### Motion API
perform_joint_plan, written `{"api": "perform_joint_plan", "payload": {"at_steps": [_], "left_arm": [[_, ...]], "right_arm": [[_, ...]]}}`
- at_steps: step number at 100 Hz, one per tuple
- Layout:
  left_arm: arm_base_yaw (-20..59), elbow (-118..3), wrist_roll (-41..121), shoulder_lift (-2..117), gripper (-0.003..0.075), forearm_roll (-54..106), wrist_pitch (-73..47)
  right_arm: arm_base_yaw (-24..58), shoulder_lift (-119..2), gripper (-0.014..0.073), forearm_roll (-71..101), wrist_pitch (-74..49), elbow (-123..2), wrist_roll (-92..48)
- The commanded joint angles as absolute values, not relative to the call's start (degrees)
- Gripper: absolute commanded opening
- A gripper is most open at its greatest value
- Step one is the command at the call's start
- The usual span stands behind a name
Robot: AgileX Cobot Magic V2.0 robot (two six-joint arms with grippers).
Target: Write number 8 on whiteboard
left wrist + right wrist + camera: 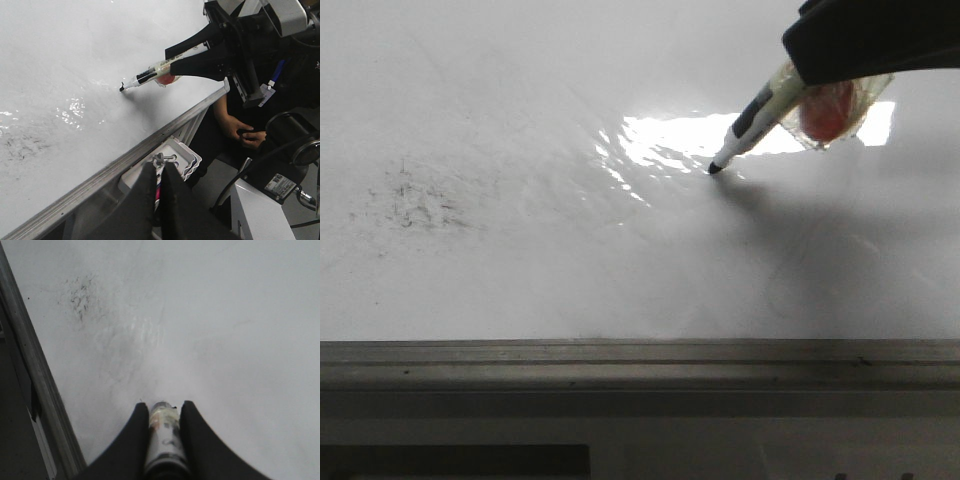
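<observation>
The whiteboard [520,110] fills the front view, glossy white with a bright reflection. No number 8 shows on it; only a tiny black mark lies at the pen tip in the left wrist view. My right gripper [162,409] is shut on a black-and-white marker [752,122], which has a red piece taped to its barrel. The marker slants down with its tip [716,168] touching the board just below the reflection. My left gripper [160,169] hangs off the board's edge beyond the ledge, its jaws together with nothing held.
Faint black specks [415,200] smudge the board at the left. A grey metal ledge [620,360] runs along the near edge. A white tray [182,152] hangs below the ledge. A person's hand [245,134] is beside the right arm.
</observation>
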State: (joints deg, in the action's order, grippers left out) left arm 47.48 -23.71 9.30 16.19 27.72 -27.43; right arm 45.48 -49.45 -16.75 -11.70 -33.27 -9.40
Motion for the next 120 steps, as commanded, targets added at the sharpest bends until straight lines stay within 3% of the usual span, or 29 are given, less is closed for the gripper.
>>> {"api": "perform_joint_plan", "payload": {"at_steps": [1,83,120], "left_arm": [[47.77,-25.13,8.9,16.87,-0.002,29.02,-23.12],[47.77,-25.13,8.98,16.87,-0.002,29.43,-23.33],[47.77,-25.13,8.98,16.87,-0.002,29.43,-23.33]], "right_arm": [[45.06,-51.03,-0.0043,-16.7,-10.27,-34.77,-9.32],[45.06,-46.13,-0.0043,-14.66,-32.14,-34.66,-6.45],[45.26,-49.52,-0.0043,-9.33,-19.69,-30.7,-6.45]]}}
